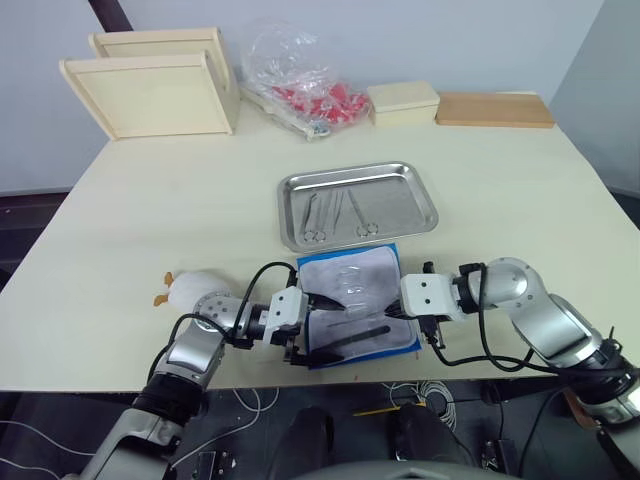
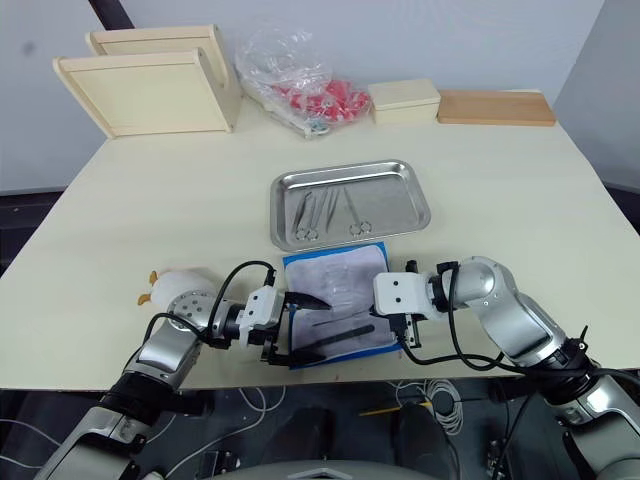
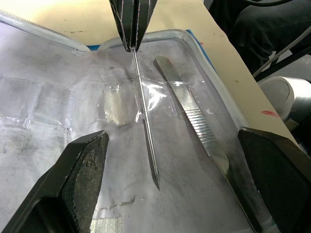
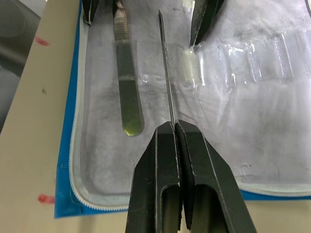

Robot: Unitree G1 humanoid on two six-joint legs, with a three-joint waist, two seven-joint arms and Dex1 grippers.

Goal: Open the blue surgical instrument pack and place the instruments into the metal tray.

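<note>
Table [image 1: 130, 220]: pale wood top, everything is carried on it. Metal tray [image 1: 425, 205] is set mid-table, just beyond the pack; several ring-handled instruments [image 1: 340, 213] are laid inside it.

Blue surgical instrument pack [image 1: 400, 345] is laid open at the near edge, grey-white lining up, between the two claws. Its far edge is just beside the tray's near rim, touching or not cannot be told.

Right claw [image 4: 174, 127] is clenched on a thin straight probe [image 4: 166, 73]; the probe is held over the lining, pointing toward the left claw. Left claw [image 3: 163, 160] is released, fingers spread wide over the lining, the probe tip lying between them. A flat scalpel handle is lying on the lining just beside the probe, near the pack's zip edge.

Far edge: two wooden framed trays [image 1: 150, 90], a clear plastic bag of red items [image 1: 300, 85], a small pale box [image 1: 403, 102], a flat wooden board [image 1: 495, 108]. A white toy with orange parts [image 1: 180, 290] is seen by the left arm.

No legible writing is seen.
</note>
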